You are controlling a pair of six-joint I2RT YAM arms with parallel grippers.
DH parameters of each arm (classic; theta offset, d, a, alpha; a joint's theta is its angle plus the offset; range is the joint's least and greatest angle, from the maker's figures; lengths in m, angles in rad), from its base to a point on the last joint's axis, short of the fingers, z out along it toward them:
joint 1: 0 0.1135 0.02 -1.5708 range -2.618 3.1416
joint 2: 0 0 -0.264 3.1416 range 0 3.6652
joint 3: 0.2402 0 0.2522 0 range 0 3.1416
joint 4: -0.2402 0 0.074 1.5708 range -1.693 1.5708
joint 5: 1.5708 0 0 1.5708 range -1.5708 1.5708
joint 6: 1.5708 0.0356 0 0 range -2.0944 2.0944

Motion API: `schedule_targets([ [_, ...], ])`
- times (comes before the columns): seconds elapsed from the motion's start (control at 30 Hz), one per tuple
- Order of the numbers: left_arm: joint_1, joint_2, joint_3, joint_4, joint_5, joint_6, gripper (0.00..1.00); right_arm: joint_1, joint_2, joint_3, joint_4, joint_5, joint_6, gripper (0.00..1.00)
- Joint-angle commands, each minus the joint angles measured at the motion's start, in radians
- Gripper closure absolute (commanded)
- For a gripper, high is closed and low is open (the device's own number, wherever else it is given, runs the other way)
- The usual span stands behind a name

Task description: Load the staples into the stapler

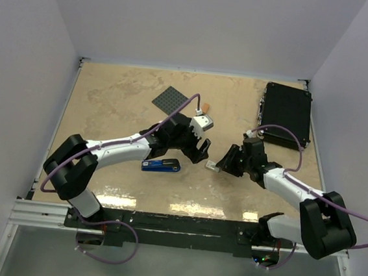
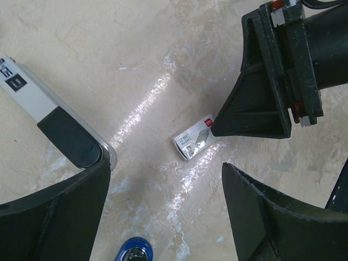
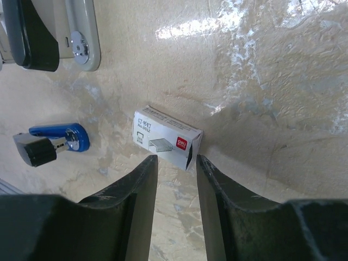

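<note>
The staples are a small white box with a red mark, lying flat on the table; the box also shows in the left wrist view and in the top view. My right gripper has its jaws narrowed but apart, and the box's near end sits between the tips. The grey and black stapler lies to the left of the box; the left arm hides it in the top view. My left gripper hangs open over bare table just left of the box.
A blue and black tool lies near the left gripper. A dark grey plate and an orange block sit behind the arms. A black case stands at the back right.
</note>
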Motion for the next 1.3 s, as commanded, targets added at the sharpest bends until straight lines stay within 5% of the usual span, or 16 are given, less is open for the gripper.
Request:
schedule_targets([
  [0.0,-0.007,0.042,0.059,0.011,-0.029,-0.134,0.13,-0.005,0.027,0.002,0.058,-0.021,-0.012,0.61],
  [0.63,-0.050,0.106,0.112,-0.115,-0.108,-0.275,0.18,-0.003,0.111,0.015,0.089,-0.045,-0.035,0.61],
  [1.27,-0.059,0.175,0.152,-0.156,-0.096,-0.350,0.27,-0.005,0.085,0.057,-0.020,0.004,-0.064,0.91],
])
